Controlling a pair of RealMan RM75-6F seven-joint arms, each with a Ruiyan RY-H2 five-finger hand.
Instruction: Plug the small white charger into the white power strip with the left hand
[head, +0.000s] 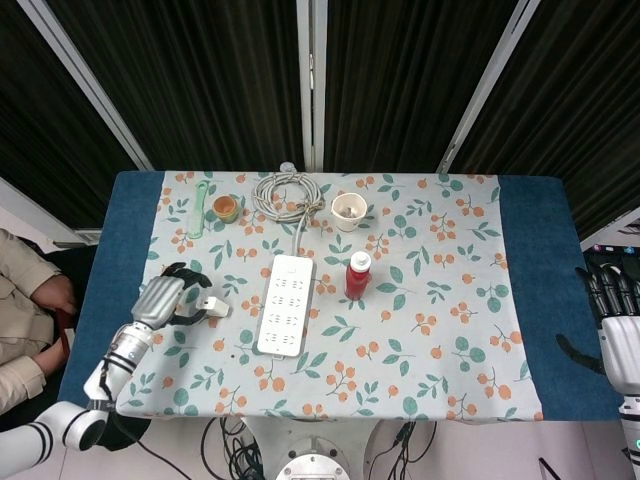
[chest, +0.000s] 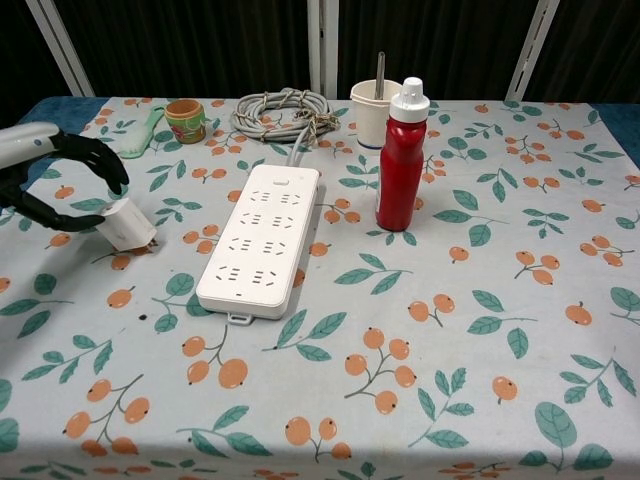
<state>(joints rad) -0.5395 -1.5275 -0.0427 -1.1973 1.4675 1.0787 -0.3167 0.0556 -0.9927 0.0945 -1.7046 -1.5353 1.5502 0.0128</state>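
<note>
Here the small white charger (chest: 128, 224) lies tilted on the floral tablecloth (chest: 480, 330), well left of the white power strip (chest: 260, 238) and apart from it. The left hand (chest: 50, 175) hovers at the charger's left side with its dark fingers (chest: 92, 155) spread above and beside it; a lower finger reaches to the charger's edge, but the hand does not grip it and holds nothing. In the head view the same hand (head: 165, 298) sits just left of the charger (head: 214, 307), with the strip (head: 285, 304) lying lengthwise near the table's middle. A red bottle (chest: 402, 156) stands upright just right of the strip. The right hand (head: 618, 330) hangs off the table's right edge, fingers apart and empty.
</note>
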